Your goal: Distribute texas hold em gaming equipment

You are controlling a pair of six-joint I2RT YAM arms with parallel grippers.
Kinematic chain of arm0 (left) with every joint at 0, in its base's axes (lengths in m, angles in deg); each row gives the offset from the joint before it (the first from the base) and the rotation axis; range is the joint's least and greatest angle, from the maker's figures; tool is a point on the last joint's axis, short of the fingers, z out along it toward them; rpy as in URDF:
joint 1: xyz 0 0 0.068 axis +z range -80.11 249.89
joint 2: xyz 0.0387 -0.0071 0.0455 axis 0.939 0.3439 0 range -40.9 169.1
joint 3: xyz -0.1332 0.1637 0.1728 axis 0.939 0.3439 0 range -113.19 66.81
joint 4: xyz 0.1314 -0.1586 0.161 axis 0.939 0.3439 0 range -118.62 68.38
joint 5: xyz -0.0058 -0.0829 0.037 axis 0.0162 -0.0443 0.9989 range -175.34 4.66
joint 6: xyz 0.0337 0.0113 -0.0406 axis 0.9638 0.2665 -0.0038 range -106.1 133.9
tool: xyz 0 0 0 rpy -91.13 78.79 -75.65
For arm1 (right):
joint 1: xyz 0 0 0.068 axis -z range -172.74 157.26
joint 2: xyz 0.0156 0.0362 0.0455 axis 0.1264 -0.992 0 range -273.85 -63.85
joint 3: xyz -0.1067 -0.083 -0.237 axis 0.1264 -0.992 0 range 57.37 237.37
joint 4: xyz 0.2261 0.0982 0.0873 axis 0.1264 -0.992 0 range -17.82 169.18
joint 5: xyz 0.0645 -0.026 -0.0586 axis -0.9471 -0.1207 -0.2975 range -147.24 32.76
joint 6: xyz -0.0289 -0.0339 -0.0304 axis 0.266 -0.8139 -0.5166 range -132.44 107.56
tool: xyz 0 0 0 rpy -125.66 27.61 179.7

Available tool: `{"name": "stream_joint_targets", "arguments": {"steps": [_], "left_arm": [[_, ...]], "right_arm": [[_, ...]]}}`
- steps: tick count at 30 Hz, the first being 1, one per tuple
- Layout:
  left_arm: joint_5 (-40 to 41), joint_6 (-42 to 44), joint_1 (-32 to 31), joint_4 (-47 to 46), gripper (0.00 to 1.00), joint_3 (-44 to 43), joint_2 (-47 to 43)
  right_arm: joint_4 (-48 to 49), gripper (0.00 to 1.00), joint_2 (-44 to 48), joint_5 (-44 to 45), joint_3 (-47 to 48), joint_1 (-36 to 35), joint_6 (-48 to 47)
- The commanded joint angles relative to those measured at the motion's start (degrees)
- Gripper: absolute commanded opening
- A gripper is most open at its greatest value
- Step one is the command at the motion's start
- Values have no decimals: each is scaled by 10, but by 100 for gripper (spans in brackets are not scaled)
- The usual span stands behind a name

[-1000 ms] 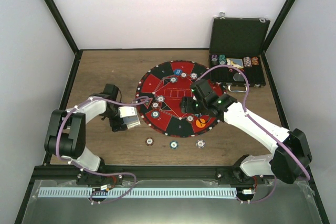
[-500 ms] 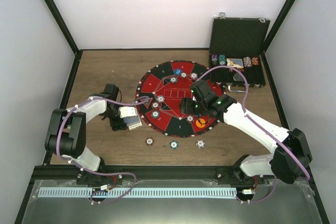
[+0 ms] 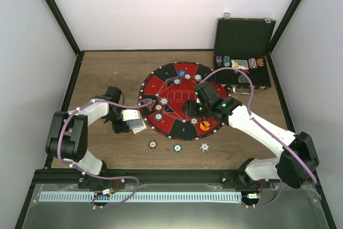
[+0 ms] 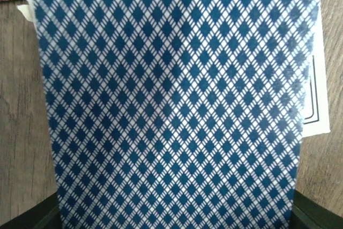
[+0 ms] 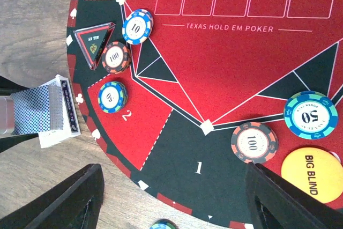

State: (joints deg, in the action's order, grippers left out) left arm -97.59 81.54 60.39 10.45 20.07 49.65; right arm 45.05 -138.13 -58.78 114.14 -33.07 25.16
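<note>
Left hand: the left hand [image 3: 126, 122] is clamped on a pack of blue-backed playing cards [image 4: 171, 100], held just outside the left rim of the mat [image 5: 241, 57].
Change: over the last second the left hand's fingers have drawn closer together. The arm itself has hardly shifted.
Under the pack: a white card [image 4: 316, 95] pokes out beside it, off the mat. I cannot tell whether it lies loose.
Right hand: the right hand [image 5: 177, 205] is spread wide and empty over the mat's near half, much where it was.
Already out: chips [image 5: 254, 142], the orange button [image 5: 316, 174] and the triangular marker [image 5: 94, 37] sit on the mat. Three more chips lie just past its near rim.
Meaning: dealing looks under way at the mat's left seat, with most cards still undealt.
</note>
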Motion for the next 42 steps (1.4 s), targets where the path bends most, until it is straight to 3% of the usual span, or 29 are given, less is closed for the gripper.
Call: {"name": "stream_joint_targets", "arguments": {"steps": [1, 12, 19, 25, 35, 42], "left_arm": [[33, 4, -6, -83, 69, 27, 42], [40, 9, -7, -95, 54, 38, 27], [35, 8, -6, -79, 31, 24, 4], [27, 12, -6, -39, 4, 5, -37], [-25, 20, -7, 61, 4, -40, -87], [-82, 15, -18, 138, 4, -76, -112]], "right_arm": [[8, 74, 11, -5, -8, -8, 8], [25, 74, 6, -26, -15, -9, 4], [45, 74, -1, -53, -20, -9, 4], [76, 75, -7, -91, -26, -9, 5], [158, 76, -45, -227, -34, -8, 27], [305, 78, -72, -367, -54, -9, 85]]}}
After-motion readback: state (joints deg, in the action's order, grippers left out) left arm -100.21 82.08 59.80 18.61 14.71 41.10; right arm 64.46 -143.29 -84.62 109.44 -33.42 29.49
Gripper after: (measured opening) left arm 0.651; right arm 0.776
